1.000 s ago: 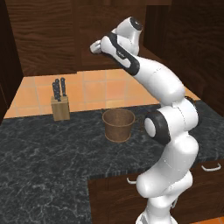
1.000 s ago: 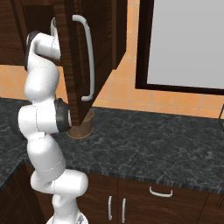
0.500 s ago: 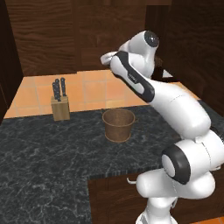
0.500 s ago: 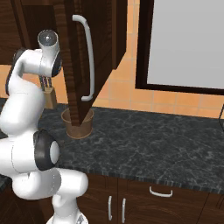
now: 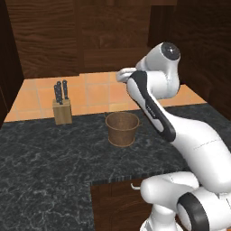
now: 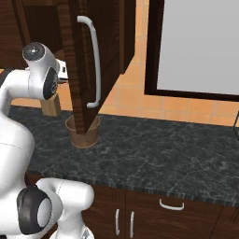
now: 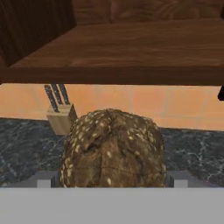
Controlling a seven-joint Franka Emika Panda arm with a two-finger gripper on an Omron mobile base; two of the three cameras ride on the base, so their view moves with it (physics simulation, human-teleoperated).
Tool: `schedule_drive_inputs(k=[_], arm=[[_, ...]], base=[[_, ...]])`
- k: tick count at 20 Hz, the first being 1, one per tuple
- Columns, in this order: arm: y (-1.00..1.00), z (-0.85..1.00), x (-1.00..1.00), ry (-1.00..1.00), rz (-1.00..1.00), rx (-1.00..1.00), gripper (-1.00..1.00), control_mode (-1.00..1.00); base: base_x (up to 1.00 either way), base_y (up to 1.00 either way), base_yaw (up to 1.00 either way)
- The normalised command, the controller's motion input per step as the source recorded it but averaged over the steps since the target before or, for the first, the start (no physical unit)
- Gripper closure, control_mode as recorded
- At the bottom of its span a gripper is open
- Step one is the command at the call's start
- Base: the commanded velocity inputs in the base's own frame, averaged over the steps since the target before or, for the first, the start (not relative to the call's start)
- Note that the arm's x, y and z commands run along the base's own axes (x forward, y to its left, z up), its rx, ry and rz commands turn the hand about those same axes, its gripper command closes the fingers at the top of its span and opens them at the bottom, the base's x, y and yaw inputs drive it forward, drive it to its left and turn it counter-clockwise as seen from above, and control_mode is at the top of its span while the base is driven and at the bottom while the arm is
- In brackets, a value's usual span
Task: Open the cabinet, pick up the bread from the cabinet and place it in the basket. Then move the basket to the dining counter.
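Note:
The bread point(image 7: 113, 148), a speckled brown loaf, sits between my fingertips, and my gripper point(image 7: 112, 180) is shut on it in the air above the black worktop. The cabinet's shelf floor lies beyond the bread. The cabinet door point(image 6: 81, 70) stands open, its silver bar handle point(image 6: 95, 60) facing out. My hand point(image 5: 125, 74) hovers above and slightly behind the basket point(image 5: 122, 128), a round brown bucket on the worktop. The open door partly hides the basket point(image 6: 83, 140) in the right base view. The dining counter is out of view.
A wooden knife block point(image 5: 62, 107) stands left of the basket by the orange tiled wall. The black speckled worktop point(image 5: 45, 162) spreads in front. A dark-framed window point(image 6: 200, 46) is at the right. Lower cupboard doors point(image 6: 140, 219) sit under the worktop.
The arm has swung down and to the right, away from the cabinet, bringing the hand lower toward the space over the basket. The basket and knife block have not moved.

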Motion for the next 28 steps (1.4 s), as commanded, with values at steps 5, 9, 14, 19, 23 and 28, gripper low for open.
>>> schedule_drive_inputs(k=[5, 9, 14, 19, 23, 28], arm=[[-0.27, -0.59, -0.63, 0.18, -0.1, 0.0, 1.0, -1.0], [-0.14, -0.75, 0.0, 0.15, -0.08, 0.0, 1.0, -1.0], [-0.11, -0.64, 0.07, 0.16, -0.03, 0.0, 1.0, -1.0], [-0.01, -0.21, 0.28, 0.05, 0.0, 0.0, 1.0, -1.0], [0.0, -0.41, 0.25, 0.14, 0.02, 0.0, 1.0, -1.0], [0.0, -0.34, 0.31, 0.12, 0.0, 0.0, 1.0, -1.0]], base=[[0.0, 0.0, 0.0], [0.0, 0.0, 0.0], [0.0, 0.0, 0.0], [0.0, 0.0, 0.0], [0.0, 0.0, 0.0], [0.0, 0.0, 0.0]])
